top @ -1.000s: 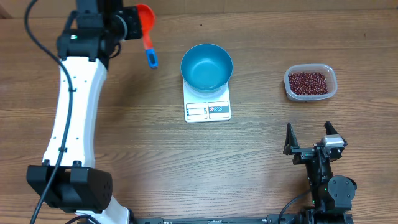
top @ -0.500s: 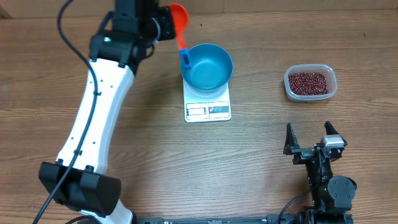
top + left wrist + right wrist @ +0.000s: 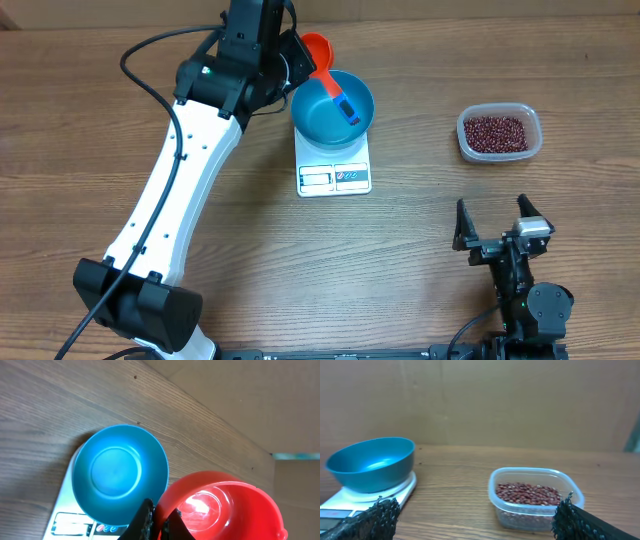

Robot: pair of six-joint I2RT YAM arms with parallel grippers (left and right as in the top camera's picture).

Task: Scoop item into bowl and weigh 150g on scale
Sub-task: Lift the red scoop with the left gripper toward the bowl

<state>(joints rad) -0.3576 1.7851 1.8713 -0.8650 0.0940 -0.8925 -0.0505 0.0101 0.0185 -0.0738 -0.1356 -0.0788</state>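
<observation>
Two claws are seen. The left claw point(image 3: 300, 62) is pressed together on a red scoop point(image 3: 318, 48), which is held above the far-left rim of the blue bowl point(image 3: 320, 120); the scoop's blue handle point(image 3: 348, 105) is angled over the bowl's inside. The bowl is set on the white scale point(image 3: 334, 177), near the middle of the table point(image 3: 400, 270). The right claw point(image 3: 492, 215) is spread wide, empty, at the near right. The beans point(image 3: 497, 131) are heaped in a clear tub point(image 3: 537, 132) at the far right, well apart from the bowl.

Glossy plastic bowl point(image 3: 333, 106), wood-grain table point(image 3: 400, 250)
</observation>
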